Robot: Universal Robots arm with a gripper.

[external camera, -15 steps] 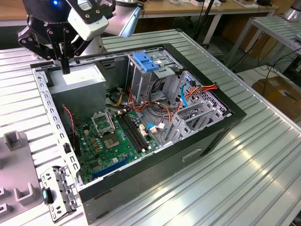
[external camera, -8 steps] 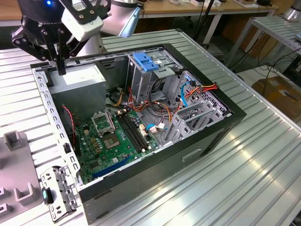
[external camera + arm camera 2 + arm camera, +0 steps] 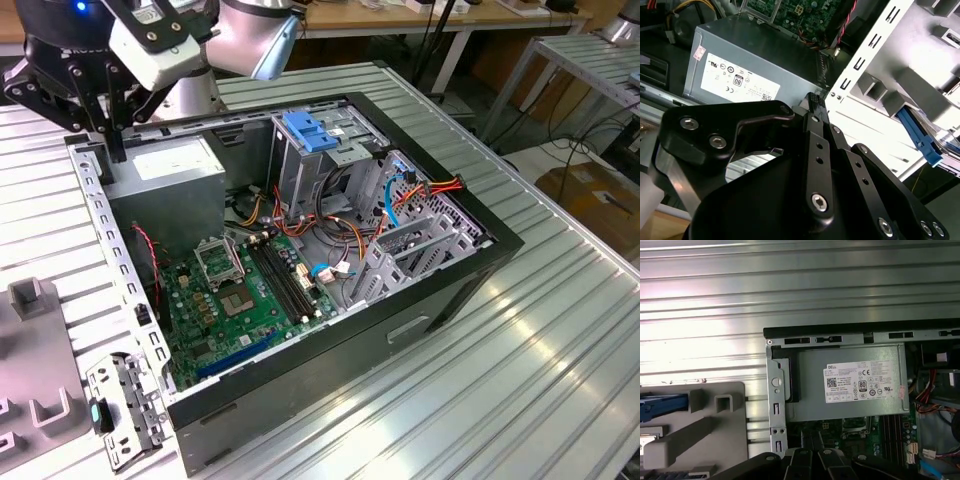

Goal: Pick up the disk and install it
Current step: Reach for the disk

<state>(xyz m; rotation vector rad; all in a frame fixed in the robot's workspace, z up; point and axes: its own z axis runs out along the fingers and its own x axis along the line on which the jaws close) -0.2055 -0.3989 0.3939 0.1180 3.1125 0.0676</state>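
Ribbed metal table (image 3: pixel 540 340) carried an open computer case (image 3: pixel 320 378), lying on its side. Just beside it, toward the exterior view's left, sat a grey holder (image 3: pixel 40 350) and a perforated metal bracket (image 3: pixel 125 405).

A white sticker (image 3: pixel 860 381) lies flat on the broad face of the grey metal box (image 3: pixel 807 390). It carries lines of small black print, a square code at one corner and a row of round and boxed approval marks. A small red-and-white tag (image 3: pixel 699 51) sits at the box's corner, its print too small to tell.
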